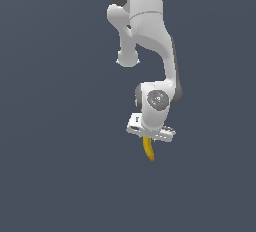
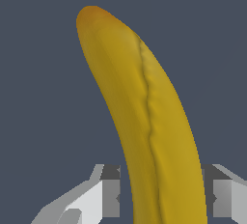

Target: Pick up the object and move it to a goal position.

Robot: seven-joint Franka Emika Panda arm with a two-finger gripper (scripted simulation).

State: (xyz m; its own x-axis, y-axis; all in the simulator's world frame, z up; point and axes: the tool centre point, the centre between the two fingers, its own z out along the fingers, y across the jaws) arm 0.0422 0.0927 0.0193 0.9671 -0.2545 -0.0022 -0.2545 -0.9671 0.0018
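The object, a small curved yellow banana (image 1: 148, 149), hangs below my white gripper (image 1: 149, 137) in the exterior view, its lower tip pointing down and toward that view's right. Seen from the wrist, the banana (image 2: 149, 112) fills the middle of the picture, with its browner orange end farthest from the camera. Its near part passes between my grey fingers (image 2: 110, 196), one on each side and pressed against it. My gripper (image 2: 164, 199) is shut on the banana. The stem end is hidden by the hand.
Only a plain dark grey-blue ground lies around and under the arm (image 1: 150, 31) in both views. No other object, container or goal marker shows.
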